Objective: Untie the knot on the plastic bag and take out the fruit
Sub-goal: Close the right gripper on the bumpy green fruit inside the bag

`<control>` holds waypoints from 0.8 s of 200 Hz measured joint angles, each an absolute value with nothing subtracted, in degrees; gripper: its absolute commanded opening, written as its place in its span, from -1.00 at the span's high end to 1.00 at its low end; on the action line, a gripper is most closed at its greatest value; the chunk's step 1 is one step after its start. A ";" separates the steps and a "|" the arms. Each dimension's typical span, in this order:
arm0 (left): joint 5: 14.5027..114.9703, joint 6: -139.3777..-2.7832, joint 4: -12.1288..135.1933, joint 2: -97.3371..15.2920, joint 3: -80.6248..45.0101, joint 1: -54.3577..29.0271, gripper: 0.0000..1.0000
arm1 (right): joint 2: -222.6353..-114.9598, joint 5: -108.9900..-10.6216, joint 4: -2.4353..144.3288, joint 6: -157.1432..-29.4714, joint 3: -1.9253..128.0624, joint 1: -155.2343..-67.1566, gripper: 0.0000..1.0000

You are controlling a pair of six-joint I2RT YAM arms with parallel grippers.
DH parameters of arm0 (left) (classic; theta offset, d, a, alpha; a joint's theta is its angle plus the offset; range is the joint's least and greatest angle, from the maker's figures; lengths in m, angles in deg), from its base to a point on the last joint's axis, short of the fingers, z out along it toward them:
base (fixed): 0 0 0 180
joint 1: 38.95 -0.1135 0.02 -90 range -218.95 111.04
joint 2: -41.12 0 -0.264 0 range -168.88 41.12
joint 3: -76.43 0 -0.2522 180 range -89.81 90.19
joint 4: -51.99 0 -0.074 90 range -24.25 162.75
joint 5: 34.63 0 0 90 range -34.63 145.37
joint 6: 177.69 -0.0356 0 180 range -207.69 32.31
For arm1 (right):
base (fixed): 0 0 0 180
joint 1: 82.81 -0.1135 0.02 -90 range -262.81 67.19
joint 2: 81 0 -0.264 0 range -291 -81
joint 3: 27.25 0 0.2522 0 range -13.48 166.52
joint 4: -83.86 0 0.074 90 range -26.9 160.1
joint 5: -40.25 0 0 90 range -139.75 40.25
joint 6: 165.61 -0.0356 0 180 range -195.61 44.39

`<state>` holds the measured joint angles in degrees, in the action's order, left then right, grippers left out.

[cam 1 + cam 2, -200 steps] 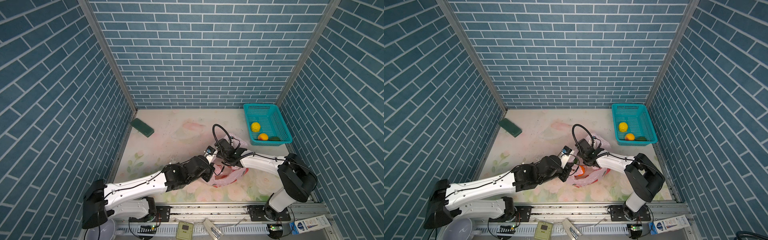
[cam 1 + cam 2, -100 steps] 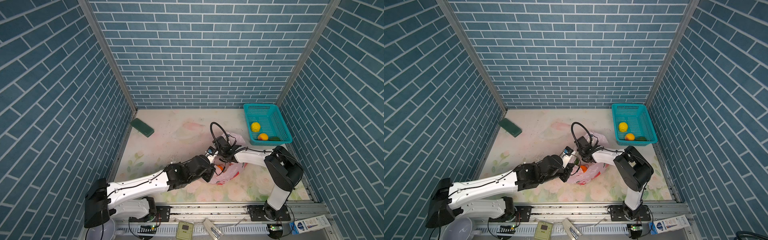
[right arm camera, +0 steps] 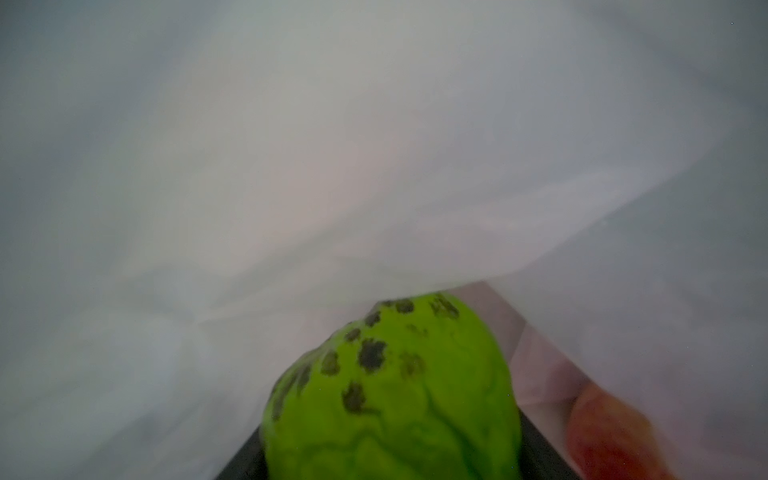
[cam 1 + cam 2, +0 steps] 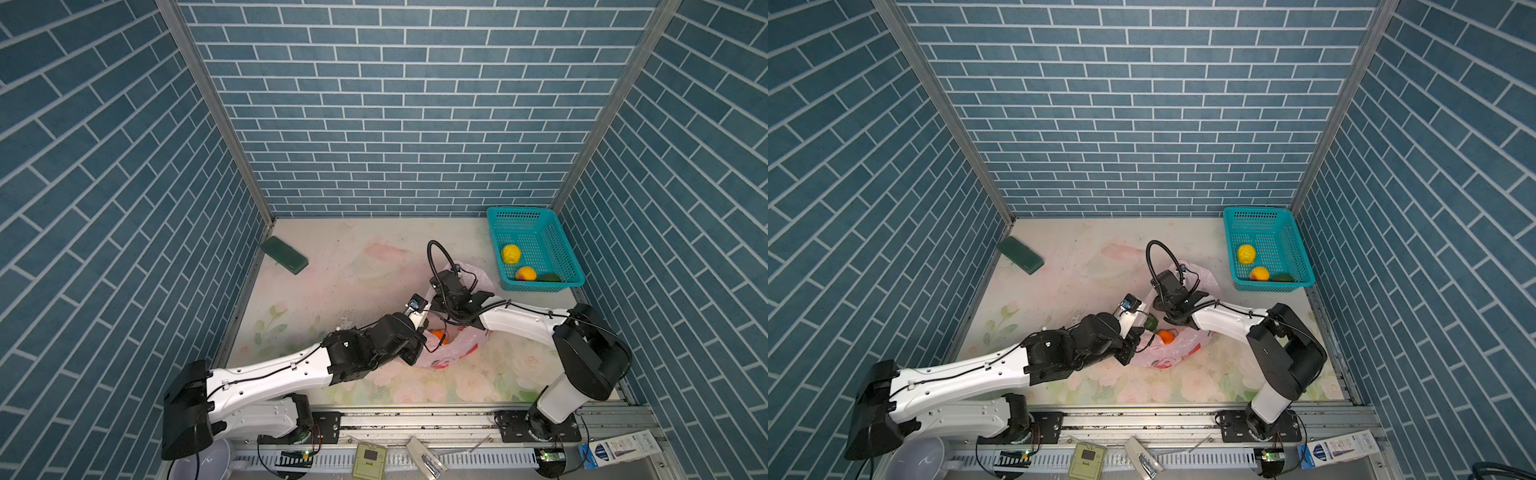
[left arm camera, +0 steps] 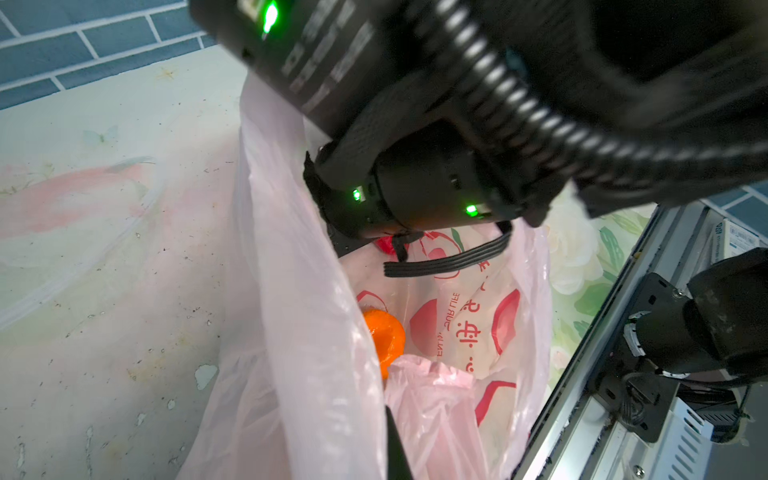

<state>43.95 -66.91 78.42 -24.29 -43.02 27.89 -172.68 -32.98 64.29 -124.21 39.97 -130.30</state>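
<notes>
Left pincer [image 5: 395, 444] is pressed together on the plastic bag [image 5: 316, 332] rim; right pincer [image 3: 390, 461], inside the bag, pinches a green fruit [image 3: 395, 386].

Blue brick-patterned walls [image 4: 395, 104] enclose three sides of a pale, floral-printed counter [image 4: 353, 257]; metal corner posts [image 4: 216, 112]; even lighting.

table [image 4: 353, 249] | plastic bag [image 4: 446, 359] | teal basket [image 4: 540, 286] | green block [image 4: 284, 254]

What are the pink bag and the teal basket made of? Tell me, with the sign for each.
The plastic bag: thin glossy plastic film; translucent, creased, sagging. The basket: probably rigid moulded plastic, matte teal; perforated mesh walls, stiff rim.
</notes>
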 measured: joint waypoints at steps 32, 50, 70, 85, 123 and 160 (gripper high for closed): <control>43.01 -67.13 77.76 -23.92 -43.74 27.70 1.00 | -168.22 -36.21 64.25 -124.71 38.02 -133.05 -0.02; 42.74 -67.39 77.59 -23.89 -43.83 27.65 1.00 | -167.21 -37.35 63.62 -124.84 37.89 -134.73 -0.02; 42.55 -67.83 77.43 -23.76 -43.83 27.59 1.00 | -166.07 -37.59 62.24 -124.86 37.89 -136.61 -0.01; 42.52 -68.11 77.48 -23.59 -43.83 27.33 1.00 | -164.70 -37.46 60.56 -124.86 37.89 -138.27 -0.01; 42.50 -69.19 78.05 -22.14 -43.85 26.41 1.00 | -160.57 -36.26 56.05 -125.30 37.93 -141.09 -0.01; 42.63 -70.30 78.96 -21.12 -43.85 25.77 1.00 | -156.41 -34.68 51.62 -126.20 38.00 -142.10 0.00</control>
